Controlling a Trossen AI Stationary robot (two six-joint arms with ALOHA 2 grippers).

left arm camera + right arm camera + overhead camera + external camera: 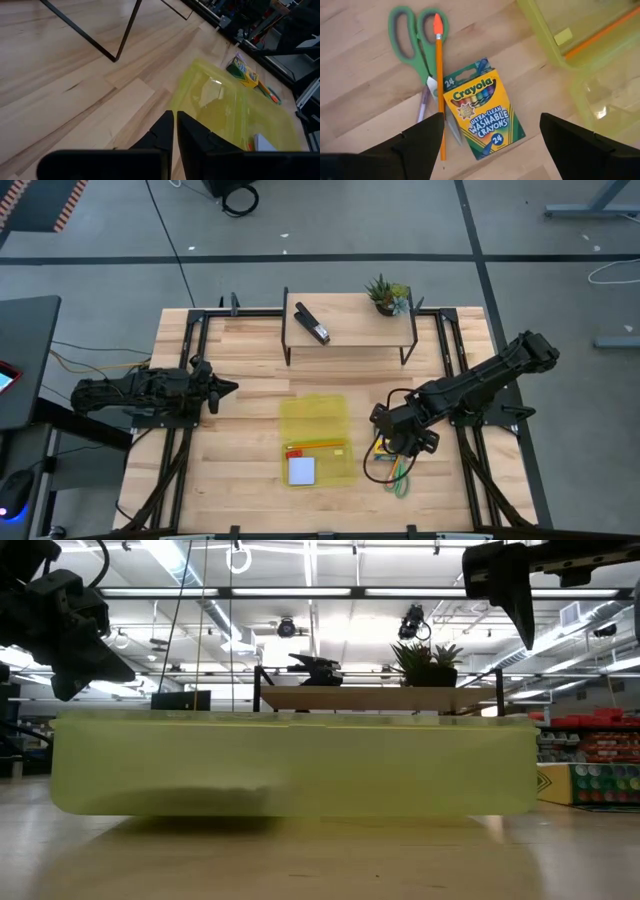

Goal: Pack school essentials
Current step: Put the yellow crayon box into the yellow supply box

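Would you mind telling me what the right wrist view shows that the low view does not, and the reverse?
Only the right wrist view shows the green-handled scissors, an orange pencil and the purple pen lying together on the wood, between the open right gripper fingers. Only the low view shows the shelf carrying the black stapler and potted plant. Both show the yellow translucent case.

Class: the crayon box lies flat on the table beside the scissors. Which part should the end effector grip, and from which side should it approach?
Grip the crayon box across its two long edges, coming straight down from above. It lies flat, face up, and the open right end effector hangs over it. An orange pencil lies close along one long edge, so that finger has little room.
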